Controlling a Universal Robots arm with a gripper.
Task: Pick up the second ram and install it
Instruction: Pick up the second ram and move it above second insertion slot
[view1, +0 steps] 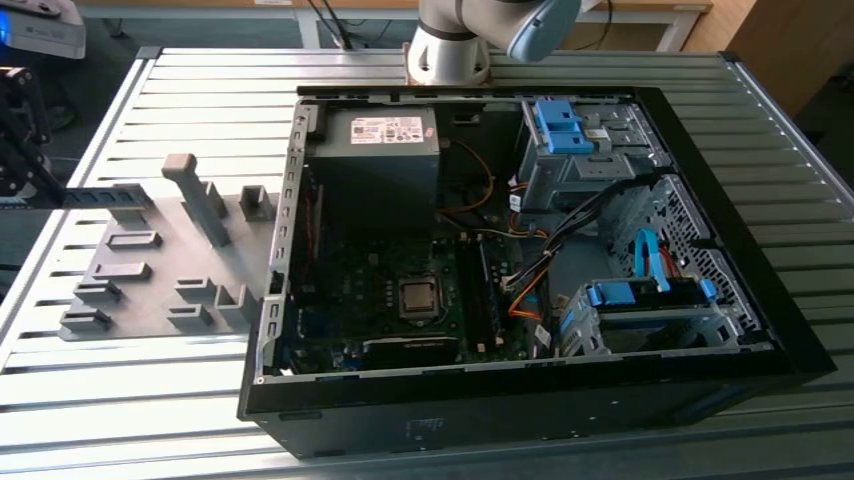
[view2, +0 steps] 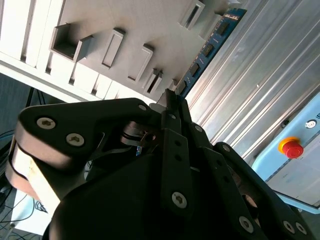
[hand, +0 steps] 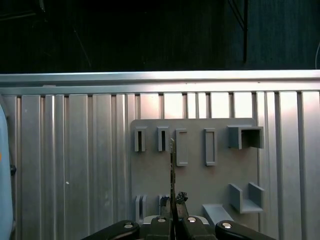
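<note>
Circuit board with dark chips, the second ram (view2: 210, 46) sits pinched at one end between the pressed-together fingers of the tool (view2: 172, 96); in the first wrist view it appears edge-on as a thin line (hand: 172, 167) rising from the tool (hand: 173, 221). It is held over the grey tray (hand: 200, 187) of upright blocks, at the exterior view's left (view1: 102, 192). The tray rests on the slatted metal desk (view1: 200, 90), just beside the open computer case (view1: 534, 392) with its motherboard (view1: 387, 290) exposed.
</note>
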